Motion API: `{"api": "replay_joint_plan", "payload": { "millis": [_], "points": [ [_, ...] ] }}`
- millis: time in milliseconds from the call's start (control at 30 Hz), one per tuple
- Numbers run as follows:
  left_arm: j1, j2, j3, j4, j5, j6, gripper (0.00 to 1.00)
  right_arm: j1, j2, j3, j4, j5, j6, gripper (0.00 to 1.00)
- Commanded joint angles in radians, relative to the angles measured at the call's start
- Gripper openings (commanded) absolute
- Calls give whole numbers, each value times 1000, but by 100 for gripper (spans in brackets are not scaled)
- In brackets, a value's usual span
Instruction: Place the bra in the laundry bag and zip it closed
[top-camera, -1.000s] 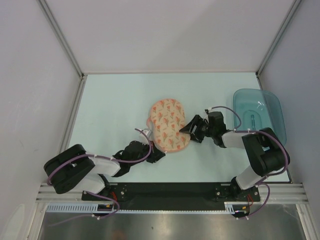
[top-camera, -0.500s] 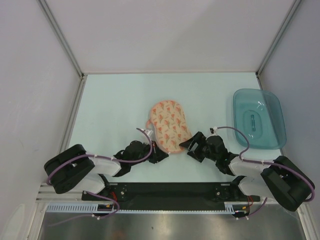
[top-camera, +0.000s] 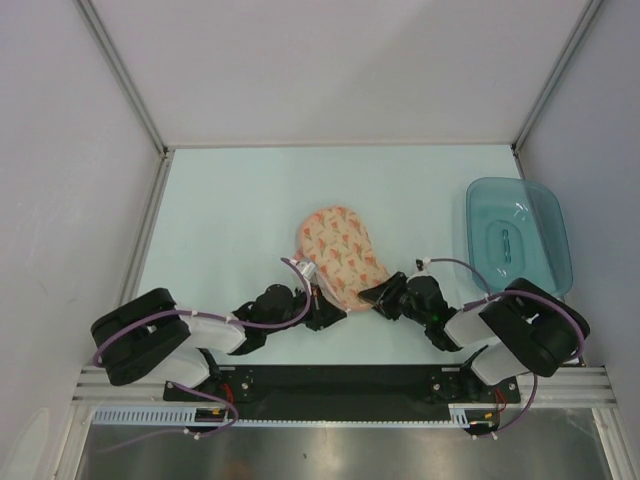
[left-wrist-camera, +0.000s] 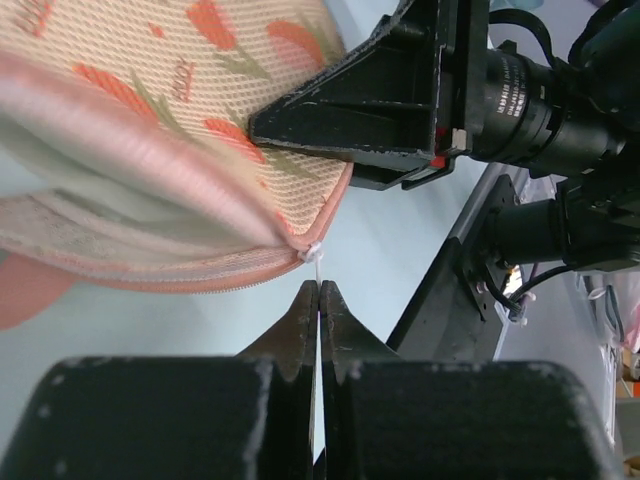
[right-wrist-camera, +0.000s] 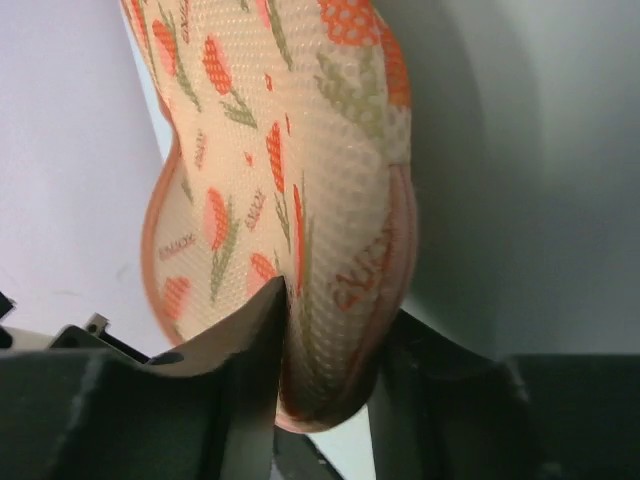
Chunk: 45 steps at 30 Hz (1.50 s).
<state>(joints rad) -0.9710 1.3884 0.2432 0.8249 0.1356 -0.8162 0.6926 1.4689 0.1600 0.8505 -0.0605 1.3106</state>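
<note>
A: Left claw (left-wrist-camera: 318, 290), state?
B: Fingers pressed together, tips pinching the thin white tie (left-wrist-camera: 311, 252) at the zip end of the laundry bag (top-camera: 338, 250).
A: Right claw (right-wrist-camera: 338, 310)?
B: Clamped on the bag's near lobe, with printed mesh squeezed between both fingers.
A: Where's the bag?
B: Lying on the bench (top-camera: 230, 200), around the middle, printed side up. Its near end sits between the two claws.
A: Zip?
B: Pink edging shows in the left wrist view. Can't tell how far it's closed.
A: Anything else?
B: A teal tray (top-camera: 515, 235) at the right edge, well apart from the bag.
</note>
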Motion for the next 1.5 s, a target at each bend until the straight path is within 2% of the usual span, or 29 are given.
{"api": "replay_joint_plan", "payload": {
  "millis": [0,33,133,367,533,700,767,867,900,967,1000,1067,1233,1333,1467],
  "points": [
    [-3,-5,13,1,-50,-32,0,-50,15,-22,116,-18,-11,23],
    [0,-6,13,-36,-60,-29,0,-62,16,-25,116,-33,-17,12],
    [43,-9,5,-78,-59,-28,0,-122,14,-22,114,-113,-60,0],
    [218,-51,-13,-170,-8,41,0,-261,24,-7,107,-330,-131,0],
    [244,-109,-4,-251,1,118,0,-343,77,76,61,-496,-221,0],
    [233,-118,-16,-221,59,115,0,-357,160,212,-54,-573,-307,2],
    [209,-112,-31,-192,71,78,0,-355,200,293,-127,-585,-339,7],
    [166,-85,-39,-112,78,11,0,-354,214,354,-215,-564,-337,30],
    [158,-78,-39,-81,78,-6,0,-354,202,357,-240,-544,-330,48],
    [141,-46,-35,-47,78,-46,0,-346,167,345,-319,-455,-320,64],
    [138,-32,-32,-8,88,-60,0,-340,112,313,-341,-422,-297,76],
    [134,-9,-24,28,99,-92,0,-326,49,261,-340,-340,-263,82],
    [127,60,4,94,136,-126,0,-248,-183,26,-297,-192,-99,87],
    [112,78,28,95,137,-126,0,-142,-295,-29,-304,-78,-38,89],
    [77,80,47,94,121,-132,0,-93,-338,-54,-297,-10,-28,91]
  ]
}}
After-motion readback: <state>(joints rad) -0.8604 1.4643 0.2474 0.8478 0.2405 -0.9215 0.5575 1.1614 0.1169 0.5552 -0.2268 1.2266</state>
